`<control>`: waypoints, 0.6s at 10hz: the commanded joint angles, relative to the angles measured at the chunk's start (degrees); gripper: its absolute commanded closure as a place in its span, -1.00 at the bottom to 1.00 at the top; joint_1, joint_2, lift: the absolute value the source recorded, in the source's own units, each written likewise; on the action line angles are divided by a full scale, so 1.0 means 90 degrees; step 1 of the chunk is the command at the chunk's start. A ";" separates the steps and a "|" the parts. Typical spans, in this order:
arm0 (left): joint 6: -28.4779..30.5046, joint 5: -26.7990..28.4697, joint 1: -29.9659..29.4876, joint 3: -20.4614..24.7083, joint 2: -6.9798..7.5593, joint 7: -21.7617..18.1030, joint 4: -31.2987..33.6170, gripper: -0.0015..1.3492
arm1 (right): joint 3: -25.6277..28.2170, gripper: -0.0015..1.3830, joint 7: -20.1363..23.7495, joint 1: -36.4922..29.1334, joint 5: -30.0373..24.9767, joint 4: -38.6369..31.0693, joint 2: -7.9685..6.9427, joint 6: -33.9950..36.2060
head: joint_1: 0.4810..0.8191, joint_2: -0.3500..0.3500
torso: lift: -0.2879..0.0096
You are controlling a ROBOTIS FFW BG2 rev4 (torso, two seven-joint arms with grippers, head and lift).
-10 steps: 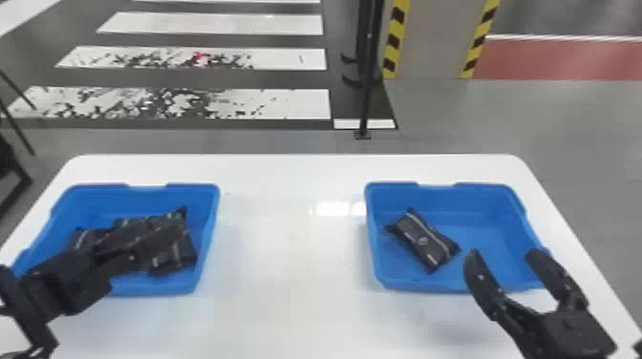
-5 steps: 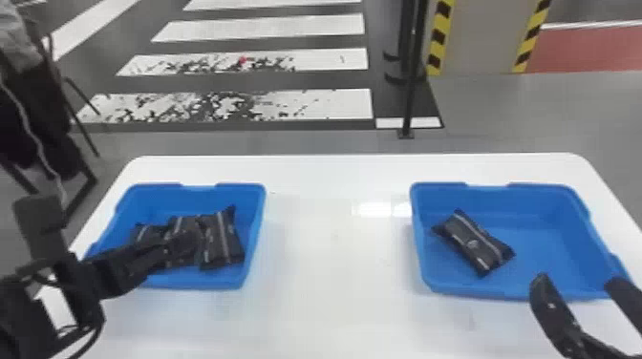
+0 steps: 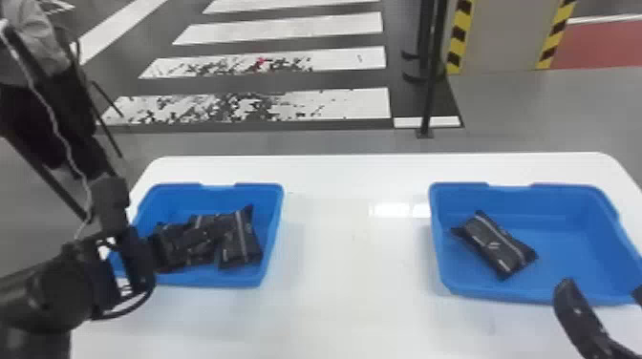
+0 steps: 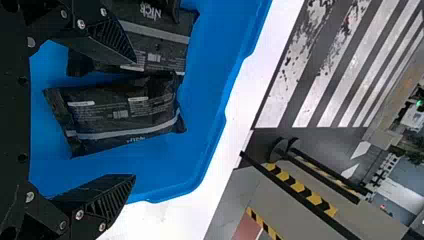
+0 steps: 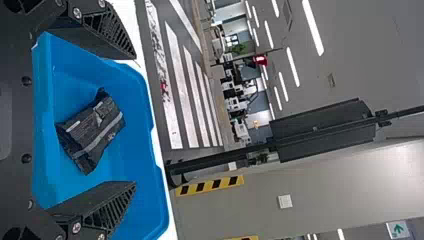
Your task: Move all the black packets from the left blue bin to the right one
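In the head view, both containers sit on a white table (image 3: 353,267): the left blue bin (image 3: 276,215) holds overlapping black packets (image 3: 240,241), crowded toward its middle and right side; the right blue bin (image 3: 568,258) holds a single black packet (image 3: 497,246), lying aslant near that bin's left wall. The left gripper (image 3: 136,260) reaches in at the left bin's left side, where its fingertips are hard to tell from the dark heap; the left wrist view settles it, for there the left gripper (image 4: 134,117) has its fingers spread wide, grasping nothing, with one pale-striped packet (image 4: 120,112) lying flat beyond the gap between them; that view also brings out the lines of small print on the wrapping.

The right gripper (image 3: 602,289) is at the right bin's near edge, its fingers parted and holding nothing; the right wrist view confirms the wide gap and has the lone packet lying free inside the bin; it adds ceiling lights (image 5: 312,27) and a green-arrow sign (image 5: 398,229), while the head view gives the zebra crossing (image 3: 344,102) beyond the table.
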State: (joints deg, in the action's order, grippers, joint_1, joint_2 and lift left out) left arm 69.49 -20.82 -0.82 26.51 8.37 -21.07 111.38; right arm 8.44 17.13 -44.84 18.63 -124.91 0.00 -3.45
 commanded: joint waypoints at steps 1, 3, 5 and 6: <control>0.0153 0.0002 0.0420 -0.0330 0.0125 0.0056 -0.0540 -0.64 | -0.0037 -0.80 0.0001 0.0029 0.0037 0.0043 -0.0006 0.0007 | 0.27 0.40 | -0.10; 0.0278 -0.0112 0.0826 -0.0482 0.0134 0.0144 -0.1196 -0.64 | -0.0100 -0.79 0.0001 0.0061 0.0152 0.0106 -0.0006 0.0007 | 0.27 0.33 | -0.10; 0.0638 -0.0010 0.0920 -0.0622 0.0164 0.0291 -0.1228 -0.61 | -0.0164 -0.79 0.0001 0.0076 0.0253 0.0153 0.0010 0.0023 | 0.27 0.29 | -0.10; 0.0731 0.0002 0.0920 -0.0634 0.0154 0.0379 -0.1228 -0.60 | -0.0176 -0.79 0.0001 0.0076 0.0291 0.0168 0.0010 0.0039 | 0.27 0.28 | -0.10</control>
State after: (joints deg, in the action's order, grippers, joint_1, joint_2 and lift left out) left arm 75.61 -20.85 7.44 20.91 9.80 -17.61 100.31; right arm 6.91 17.14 -44.15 21.07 -123.45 0.08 -3.18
